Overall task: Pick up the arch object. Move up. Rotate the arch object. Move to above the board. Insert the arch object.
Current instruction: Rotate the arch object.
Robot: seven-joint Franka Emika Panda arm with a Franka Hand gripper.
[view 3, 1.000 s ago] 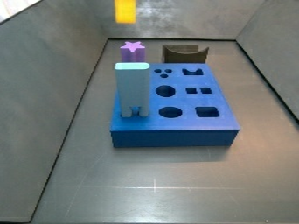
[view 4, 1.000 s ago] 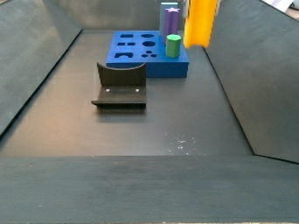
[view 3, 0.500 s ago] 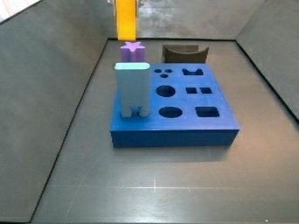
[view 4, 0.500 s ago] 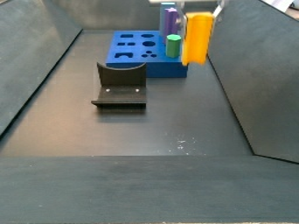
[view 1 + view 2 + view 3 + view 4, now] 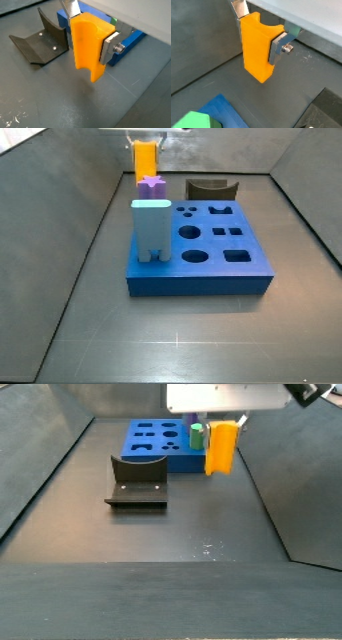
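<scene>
Gripping the arch object [image 5: 88, 46] between its two silver fingers [image 5: 110, 47], the tool [image 5: 258, 31] is closed on the piece's upper part and holds it upright in the air, just beside the board [image 5: 163, 446] rather than over it. The block looks rigid, light and smooth-faced; the pads sit on its flat sides, probably the safest hold, though a slick surface could let it slip as it turns. Both wrist views show the pads on the piece and the bare floor below it. In a side view the pale blue block [image 5: 150, 228] and a purple star piece [image 5: 152, 182] stand on the board, beside its open holes. The fixture [image 5: 136, 481] rests apart on the floor.
</scene>
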